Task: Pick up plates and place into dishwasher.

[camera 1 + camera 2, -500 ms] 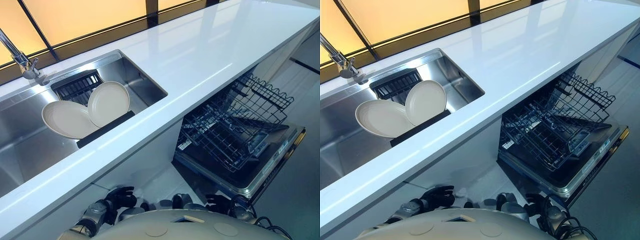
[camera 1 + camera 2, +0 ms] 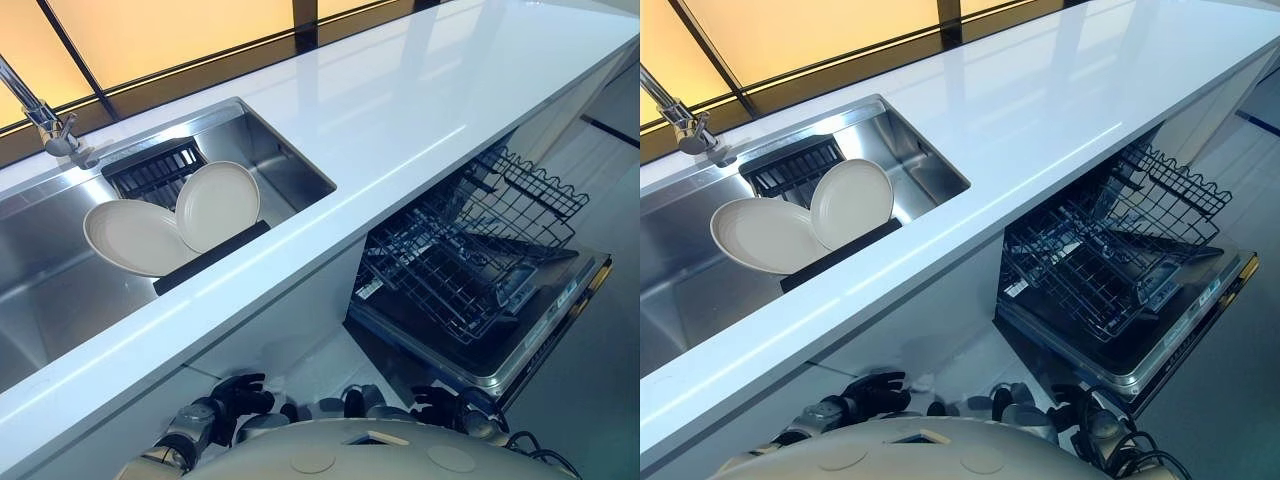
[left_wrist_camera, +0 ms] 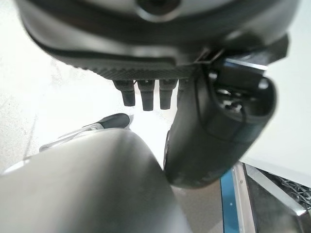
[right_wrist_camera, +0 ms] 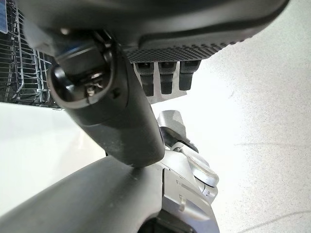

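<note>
In the sink [image 2: 292,152], set into the white counter [image 2: 420,90] below the window, I see two cream plates. The left plate [image 2: 128,238] lies tilted back at a shallow angle. The right plate [image 2: 218,205] stands steeper, and its edge overlaps the left plate's right side, so the two touch. Both rest with their lower edges at a black bar [image 2: 215,256] that runs along the near side of the sink, and a black slotted tray [image 2: 153,170] sits just behind them. The tap [image 2: 45,125] stands behind the sink's back edge, well apart from the plates. Under the counter to the right, the dishwasher door [image 2: 525,350] is folded down flat, and the wire rack [image 2: 470,250] is drawn out over it with no plates in it. A small white label [image 2: 368,289] is fixed to the rack's front left corner. A blue strip with markings runs along the door's outer edge. I cannot read the print on either. Both hands hang low in front of the cabinet, beneath the counter edge and well apart from the sink. The left hand [image 2: 238,393] is below the sink section. In its wrist view the fingers [image 3: 145,97] hang loosely in a row beside the thumb, relaxed and holding nothing. The right hand [image 2: 440,404] is near the door's inner end. Its fingers [image 4: 167,77] are likewise loose and empty, with the rack beside the thumb in its wrist view.
</note>
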You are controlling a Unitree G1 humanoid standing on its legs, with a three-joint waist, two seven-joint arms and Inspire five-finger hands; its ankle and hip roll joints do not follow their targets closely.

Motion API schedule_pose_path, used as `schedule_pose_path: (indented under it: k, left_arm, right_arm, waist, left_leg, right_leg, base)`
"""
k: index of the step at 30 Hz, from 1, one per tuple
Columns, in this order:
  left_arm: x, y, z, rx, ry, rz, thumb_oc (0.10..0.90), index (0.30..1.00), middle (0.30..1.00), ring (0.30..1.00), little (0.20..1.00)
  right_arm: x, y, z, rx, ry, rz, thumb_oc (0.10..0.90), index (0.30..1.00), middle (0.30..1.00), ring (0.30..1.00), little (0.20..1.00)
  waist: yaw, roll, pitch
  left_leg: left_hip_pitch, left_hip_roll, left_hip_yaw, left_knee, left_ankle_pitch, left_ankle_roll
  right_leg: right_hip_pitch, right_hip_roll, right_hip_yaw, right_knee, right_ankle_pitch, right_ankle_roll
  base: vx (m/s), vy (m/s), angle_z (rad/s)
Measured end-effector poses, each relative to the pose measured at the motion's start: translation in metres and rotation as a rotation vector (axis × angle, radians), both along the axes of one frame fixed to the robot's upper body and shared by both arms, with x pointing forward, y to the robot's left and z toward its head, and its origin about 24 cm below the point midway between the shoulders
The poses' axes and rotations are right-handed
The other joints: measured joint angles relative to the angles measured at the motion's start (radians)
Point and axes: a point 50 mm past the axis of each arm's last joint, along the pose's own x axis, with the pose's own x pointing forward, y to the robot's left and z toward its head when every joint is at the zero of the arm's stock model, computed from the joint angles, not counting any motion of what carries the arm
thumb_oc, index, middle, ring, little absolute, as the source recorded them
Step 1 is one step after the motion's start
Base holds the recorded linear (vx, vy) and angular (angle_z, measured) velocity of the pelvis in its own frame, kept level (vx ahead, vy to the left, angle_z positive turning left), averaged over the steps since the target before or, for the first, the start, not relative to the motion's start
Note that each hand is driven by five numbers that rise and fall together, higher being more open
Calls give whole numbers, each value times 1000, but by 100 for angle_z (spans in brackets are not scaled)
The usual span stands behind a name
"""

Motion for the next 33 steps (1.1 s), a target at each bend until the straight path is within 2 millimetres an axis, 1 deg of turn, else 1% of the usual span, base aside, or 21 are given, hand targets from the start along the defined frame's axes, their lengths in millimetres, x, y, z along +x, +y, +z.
schedule_pose_path:
  k: [2, 3, 4, 5, 6, 7, 8, 10, 11, 13, 14, 15, 17, 20, 22, 25, 27, 29, 31, 33]
  left_arm:
    - [8, -2, 3, 79, -74, -123, 800, 900, 900, 900, 900]
    - [14, -6, 5, 107, -114, -212, 800, 900, 900, 900, 900]
    - [21, -13, 8, 130, -165, -305, 800, 900, 900, 900, 900]
    - [32, -22, 14, 154, -239, -428, 800, 900, 900, 900, 900]
    - [36, -25, 17, 155, -268, -475, 800, 900, 900, 900, 900]
    - [44, -33, 23, 149, -323, -539, 800, 900, 900, 900, 900]
    - [56, -44, 34, 119, -399, -616, 800, 900, 900, 900, 900]
    - [71, -58, 53, 60, -494, -705, 800, 900, 900, 900, 900]
    - [82, -68, 68, -3, -555, -741, 800, 900, 900, 900, 900]
    - [98, -84, 97, -130, -645, -783, 800, 900, 900, 900, 900]
    - [101, -92, 109, -207, -671, -775, 800, 900, 900, 900, 900]
    - [104, -104, 122, -337, -689, -755, 800, 900, 900, 900, 900]
    - [106, -119, 145, -509, -708, -763, 800, 900, 900, 900, 900]
    - [103, -125, 156, -740, -622, -689, 800, 900, 900, 900, 900]
    - [101, -132, 170, -901, -597, -671, 800, 900, 900, 900, 900]
    - [102, -146, 208, -1191, -625, -628, 800, 900, 900, 900, 900]
    - [104, -161, 239, -1451, -658, -583, 800, 900, 900, 900, 900]
    - [102, -171, 260, -1629, -680, -562, 800, 900, 900, 900, 900]
    - [102, -175, 275, -1735, -703, -551, 800, 900, 900, 900, 900]
    - [107, -172, 285, -1761, -776, -518, 800, 900, 900, 900, 900]
  right_arm:
    - [2, 1, 0, -5, 0, 22, 800, 900, 900, 900, 900]
    - [4, 1, 1, -7, -1, 28, 800, 900, 900, 900, 900]
    - [6, 0, 1, -10, -5, 35, 800, 900, 900, 900, 900]
    - [10, 0, 2, -14, -9, 38, 800, 900, 900, 900, 900]
    - [11, -1, 3, -15, -12, 39, 800, 900, 900, 900, 900]
    - [14, -1, 3, -18, -19, 44, 800, 900, 900, 900, 900]
    - [17, -3, 5, -23, -30, 55, 800, 900, 900, 900, 900]
    - [20, -3, 6, -28, -37, 73, 800, 900, 900, 900, 900]
    - [23, -4, 7, -32, -43, 79, 800, 900, 900, 900, 900]
    - [25, -6, 8, -39, -48, 85, 800, 900, 900, 900, 900]
    - [26, -6, 9, -43, -52, 84, 800, 900, 900, 900, 900]
    - [26, -7, 9, -50, -55, 82, 800, 900, 900, 900, 900]
    - [26, -6, 9, -55, -58, 82, 800, 900, 900, 900, 900]
    - [25, -6, 8, -62, -62, 80, 800, 900, 900, 900, 900]
    - [25, -5, 8, -68, -65, 81, 800, 900, 900, 900, 900]
    - [22, -1, 6, -72, -65, 75, 800, 900, 900, 900, 900]
    - [21, -1, 6, -85, -71, 70, 800, 900, 900, 900, 900]
    - [21, 1, 5, -92, -76, 68, 800, 900, 900, 900, 900]
    - [21, 2, 5, -102, -79, 78, 800, 900, 900, 900, 900]
    - [21, 3, 5, -110, -81, 89, 800, 900, 900, 900, 900]
  waist:
    - [-3, 0, 6]
    - [-3, 1, 11]
    - [-3, 2, 19]
    - [-2, 4, 29]
    - [-2, 5, 33]
    - [-2, 8, 40]
    - [-2, 13, 48]
    - [-2, 16, 52]
    - [-2, 19, 57]
    - [-2, 25, 61]
    - [-2, 27, 62]
    - [0, 29, 63]
    - [0, 29, 63]
    - [0, 29, 64]
    - [0, 29, 64]
    - [1, 30, 64]
    - [3, 30, 63]
    - [2, 30, 63]
    - [1, 31, 62]
    - [2, 31, 61]
  left_leg:
    - [0, 0, 4, 0, 1, -1]
    - [0, 0, 8, 0, 2, -2]
    - [0, 0, 9, 1, 3, -2]
    - [-4, 0, 10, 1, 6, -3]
    - [-5, 0, 10, 0, 6, -3]
    - [-6, 0, 10, 0, 6, -3]
    - [-10, 0, 9, 0, 6, -3]
    - [-20, 1, 7, 0, 9, -6]
    - [-21, 1, 6, 1, 11, -6]
    - [-21, 1, 4, 0, 12, -6]
    - [-21, 1, 4, 0, 12, -6]
    - [-21, 0, 3, 0, 12, -6]
    - [-21, 1, 1, 0, 12, -7]
    - [-20, 2, -3, 0, 13, -8]
    - [-19, 2, -3, 0, 13, -8]
    - [-6, 2, -4, -1, 12, -7]
    - [-5, 0, -5, -1, 12, -7]
    - [-3, 1, -6, -1, 12, -7]
    - [-2, 1, -6, 0, 12, -8]
    - [1, 2, -7, 0, 12, -8]
  right_leg:
    - [-2, 0, 3, 0, 0, 0]
    - [-2, 0, 3, 0, 0, 0]
    - [-3, 0, 3, 0, 1, 0]
    - [-7, -1, 3, 3, 2, 1]
    - [-8, -1, 3, 4, 2, 1]
    - [-9, -1, 3, 4, 2, 1]
    - [-13, -1, 3, 5, 2, 1]
    - [-21, 0, 1, 5, 4, 2]
    - [-22, 0, -1, 5, 5, 1]
    - [-21, 0, -1, 5, 6, -2]
    - [-21, 0, -1, 5, 6, -2]
    - [-20, 0, -2, 5, 6, -1]
    - [-19, 0, -4, 5, 5, 1]
    - [-19, 1, -5, 4, 4, 1]
    - [-16, 1, -5, 5, 4, 1]
    - [-2, 0, -5, 4, 3, 2]
    - [1, -1, -5, 4, 3, 2]
    - [2, 0, -5, 4, 3, 2]
    - [4, 1, -6, 4, 3, 2]
    - [8, 1, -11, 4, 3, 2]
  base:
    - [-51, 27, -3]
    - [-82, 23, -1]
    - [-115, 28, 0]
    - [-92, 23, -1]
    - [-85, 19, 0]
    - [-58, 14, 0]
    - [-47, 13, 0]
    - [-8, 6, 2]
    - [-17, 14, 5]
    - [-8, 6, 2]
    - [0, 0, 0]
    - [0, 0, 0]
    - [0, 0, 0]
    - [0, 0, 0]
    - [0, 0, 0]
    - [20, -34, 2]
    - [4, -32, 0]
    - [-2, -15, 0]
    - [-13, -31, 0]
    - [-1, -29, 3]
